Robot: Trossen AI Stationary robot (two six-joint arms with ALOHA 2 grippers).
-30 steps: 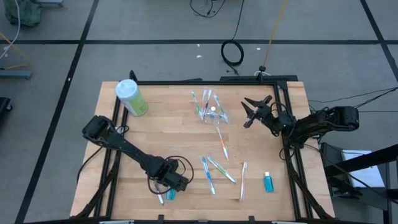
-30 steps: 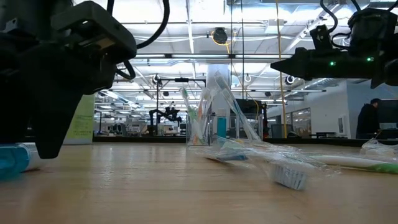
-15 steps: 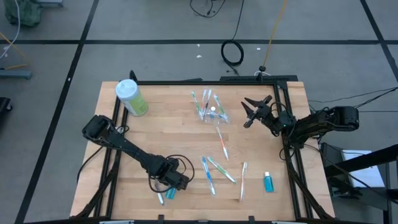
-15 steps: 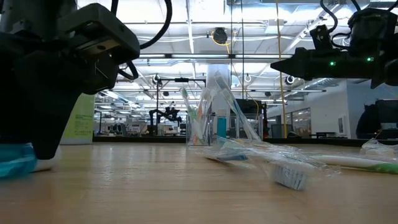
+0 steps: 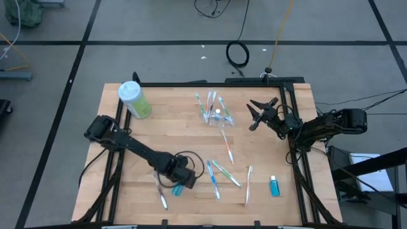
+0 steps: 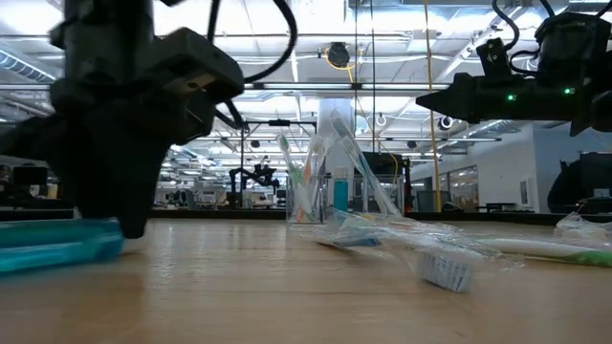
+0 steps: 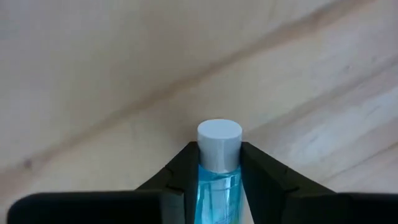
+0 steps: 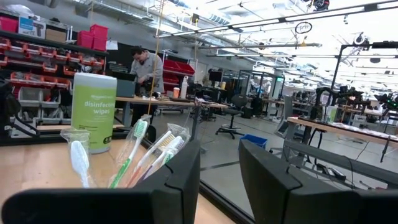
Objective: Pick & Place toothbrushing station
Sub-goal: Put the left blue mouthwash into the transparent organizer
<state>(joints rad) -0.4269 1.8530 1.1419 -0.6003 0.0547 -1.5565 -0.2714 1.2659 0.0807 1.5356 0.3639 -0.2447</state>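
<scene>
My left gripper [image 5: 180, 180] is low over the table's near middle, shut on a teal tube [image 5: 177, 189] with a white cap [image 7: 219, 142]. The low view shows the tube [image 6: 57, 247] under this gripper [image 6: 124, 205]. The clear cup [image 5: 217, 116] stands at the far middle with several toothbrushes in it. A second teal tube [image 5: 274, 186] lies flat at the near right. Loose toothbrushes [image 5: 213, 179] [image 5: 227, 147] [image 5: 248, 185] [image 5: 159, 193] lie flat on the wood. My right gripper [image 5: 257, 113] hangs open above the far right, holding nothing. My left gripper pinches the tube's teal body [image 7: 217, 183] between its two fingers [image 7: 184, 180], just behind the white cap. The cap sticks out past the fingertips, and the fingers point down across the tube. Whether the tube is clear of the table, I cannot tell.
A tall green wipes bottle [image 5: 135, 100] stands at the far left corner. Black frame rails [image 5: 294, 127] run along the table's edges. Bare wood [image 5: 172, 140] stretches between the bottle, the cup and my left gripper.
My left gripper has shut on the teal tube and gone a little toward the table's far and right edges, turning as it went. The tube has come along with it. A toothbrush near the front edge now shows where the gripper stood.
</scene>
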